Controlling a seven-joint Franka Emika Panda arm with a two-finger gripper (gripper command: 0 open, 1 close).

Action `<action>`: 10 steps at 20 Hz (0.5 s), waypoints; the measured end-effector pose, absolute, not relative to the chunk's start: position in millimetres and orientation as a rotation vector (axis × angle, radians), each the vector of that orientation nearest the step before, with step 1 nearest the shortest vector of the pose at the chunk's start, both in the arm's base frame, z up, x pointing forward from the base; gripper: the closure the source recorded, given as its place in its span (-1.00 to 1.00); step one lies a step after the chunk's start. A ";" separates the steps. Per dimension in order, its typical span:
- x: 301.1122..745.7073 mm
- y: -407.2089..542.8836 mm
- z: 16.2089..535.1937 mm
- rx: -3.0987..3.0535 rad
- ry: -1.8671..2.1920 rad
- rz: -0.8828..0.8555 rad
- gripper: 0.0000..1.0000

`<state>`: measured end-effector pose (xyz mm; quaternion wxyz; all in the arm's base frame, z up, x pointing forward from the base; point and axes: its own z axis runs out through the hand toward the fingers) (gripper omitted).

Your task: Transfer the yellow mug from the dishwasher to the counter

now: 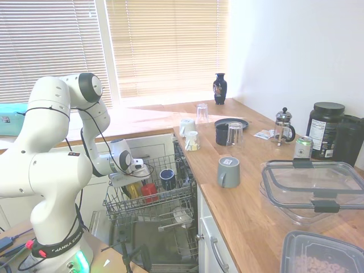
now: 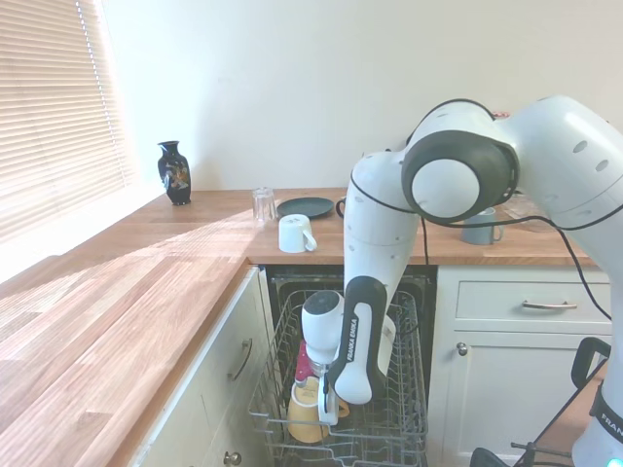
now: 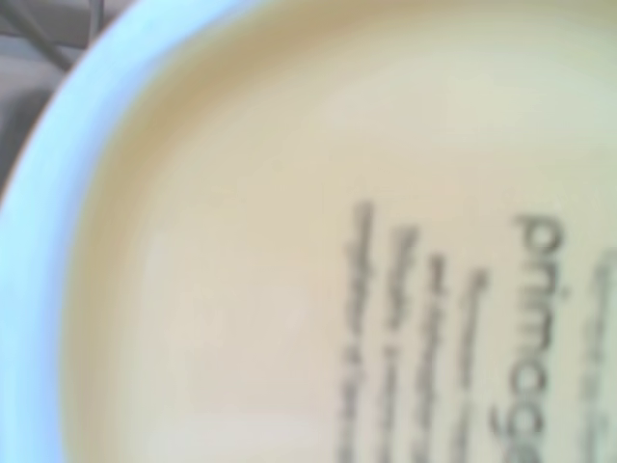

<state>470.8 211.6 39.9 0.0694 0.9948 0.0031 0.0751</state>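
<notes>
Sunlit kitchen, blinds down over the window, wooden counter [image 1: 250, 205] running along two walls. Below it the dishwasher [image 1: 149, 205] stands open with its wire rack [image 2: 404, 409] pulled out over the dropped door.

The mug [image 2: 305, 413], yellow, sits upside down in the near corner of the rack in the second exterior view; the arm's forearm covers its right side, and the first exterior view shows only a yellow sliver [image 1: 134, 189] below the wrist. The wrist view is filled by its pale yellow base [image 3: 241, 270] with blurred dark print in which only the large word "primage" can be read.

The gripper [image 2: 323, 409] is down at the mug, one finger lying against its wall. The other finger is hidden, so I cannot tell whether the jaws are closed on the mug or only beside it.

A red mug [image 1: 149, 190] stands just beside the yellow one, a dark blue cup [image 1: 168, 177] farther along the rack. On the counter are a grey mug [image 1: 228, 172], a white mug [image 2: 294, 233], a glass [image 2: 263, 205], a dark plate [image 2: 305, 206] and a vase [image 2: 174, 172].
</notes>
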 end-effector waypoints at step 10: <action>464.1 210.6 36.7 2.997 -0.016 0.205 1.00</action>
